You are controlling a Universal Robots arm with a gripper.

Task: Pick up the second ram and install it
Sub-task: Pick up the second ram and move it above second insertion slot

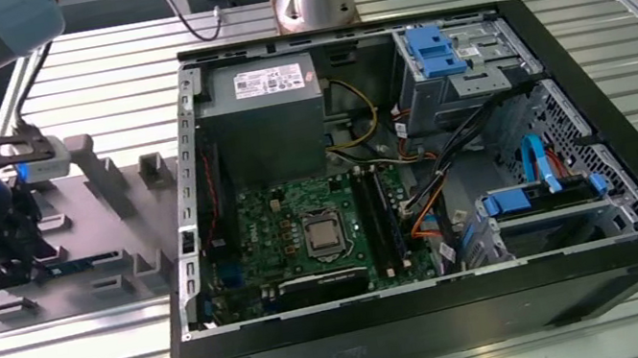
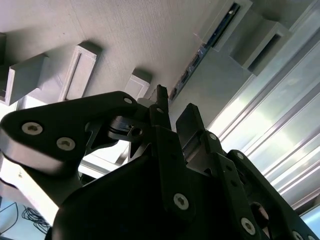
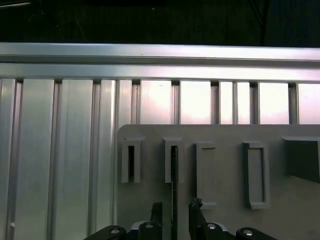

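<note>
The second ram (image 3: pixel 173 180) stands on edge in a slot of a grey holder block (image 3: pixel 225 220). It runs as a thin dark strip (image 2: pixel 202 52) in the second wrist view. My gripper (image 3: pixel 175 206) hangs just over it, open, with one finger on each side of the stick and a gap to each. In the exterior view my gripper (image 1: pixel 4 273) is low over the holder (image 1: pixel 102 201) at that view's left, beside the open computer case (image 1: pixel 443 299). The motherboard (image 1: pixel 301 231) with its long dark memory slots (image 1: pixel 378 218) lies inside the case.
The holder has several other upright slots and posts (image 1: pixel 150 173). Everything rests on a ribbed aluminium table (image 1: pixel 630 20). Inside the case are a grey power supply (image 1: pixel 262 111), blue drive-bay latches (image 1: pixel 433 48), loose cables (image 1: pixel 466 130) and a blue flat cable (image 1: pixel 540 163).
</note>
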